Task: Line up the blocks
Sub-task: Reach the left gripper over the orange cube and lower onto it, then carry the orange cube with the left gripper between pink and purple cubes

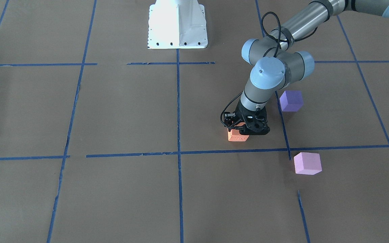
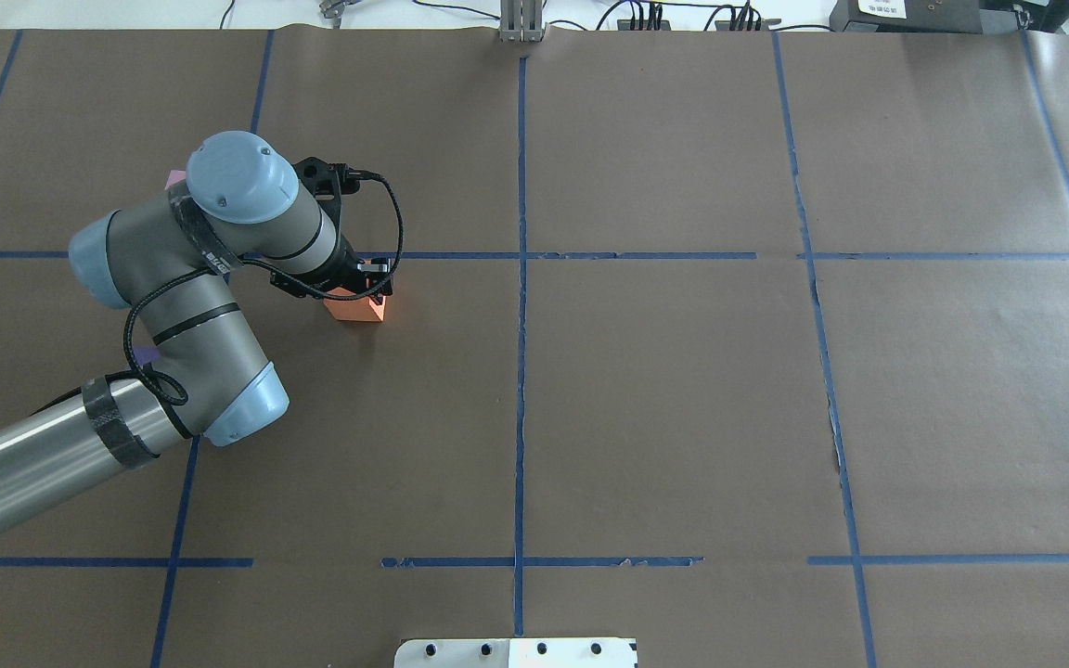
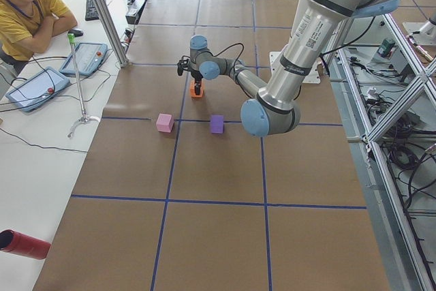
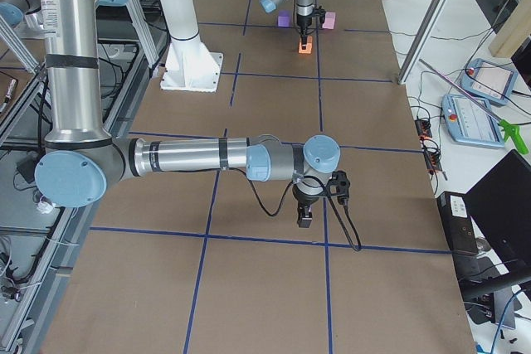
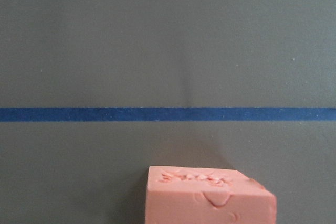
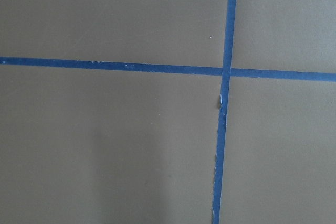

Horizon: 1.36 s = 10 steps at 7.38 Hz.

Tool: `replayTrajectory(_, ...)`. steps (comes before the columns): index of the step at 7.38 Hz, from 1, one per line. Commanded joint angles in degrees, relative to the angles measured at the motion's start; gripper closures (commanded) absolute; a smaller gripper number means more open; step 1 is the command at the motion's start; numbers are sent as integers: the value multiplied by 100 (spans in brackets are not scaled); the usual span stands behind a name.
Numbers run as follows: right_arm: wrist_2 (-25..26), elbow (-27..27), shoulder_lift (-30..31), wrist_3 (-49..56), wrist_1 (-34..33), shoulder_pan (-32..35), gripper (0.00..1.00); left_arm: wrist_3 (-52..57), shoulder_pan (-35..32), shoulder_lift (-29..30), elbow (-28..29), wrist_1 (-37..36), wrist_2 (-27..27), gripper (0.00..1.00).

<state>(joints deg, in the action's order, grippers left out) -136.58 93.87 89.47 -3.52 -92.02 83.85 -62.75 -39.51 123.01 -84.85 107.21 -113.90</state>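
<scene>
My left gripper (image 1: 241,129) is lowered over the orange block (image 1: 237,136) and is closing on it, at or just above the table, near a blue tape line. The block fills the bottom of the left wrist view (image 5: 209,195). The violet block (image 1: 291,100) lies behind the left arm. The pink block (image 1: 307,163) lies across the tape line, nearer the operators' side. From overhead the orange block (image 2: 356,308) shows at the gripper (image 2: 363,291), and the arm hides most of the other two. My right gripper (image 4: 304,218) shows only in the right side view; I cannot tell its state.
The brown table is marked in squares by blue tape (image 1: 178,152). The white robot base (image 1: 177,23) stands at mid-table on the robot's edge. An operator (image 3: 27,11) sits by tablets at the far side. A red cylinder (image 3: 24,244) lies on the white bench.
</scene>
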Motion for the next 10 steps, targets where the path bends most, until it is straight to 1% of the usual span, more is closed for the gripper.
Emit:
replayTrajectory(1,0,8,0,0,0,0,0,174,-432,-336,-293,-7,-480,78)
replayTrajectory(2,0,0,0,0,0,0,0,828,-731,-861,-704,-33,-571,77)
replayTrajectory(4,0,8,0,0,0,0,0,1621,-1277,-1470,-656,-42,-711,77)
replayTrajectory(5,0,0,0,0,0,0,0,1678,-1279,-1551,-603,-42,-721,78)
replayTrajectory(7,0,0,0,0,0,0,0,1643,-1235,-1482,-262,27,-730,77)
replayTrajectory(8,0,0,0,0,0,0,0,1626,-1226,-1464,-217,28,-730,69)
replayTrajectory(9,0,8,0,0,0,0,0,1617,-1226,-1464,-173,28,-730,48)
replayTrajectory(10,0,0,0,0,0,0,0,1608,-1209,-1472,-164,37,-730,14)
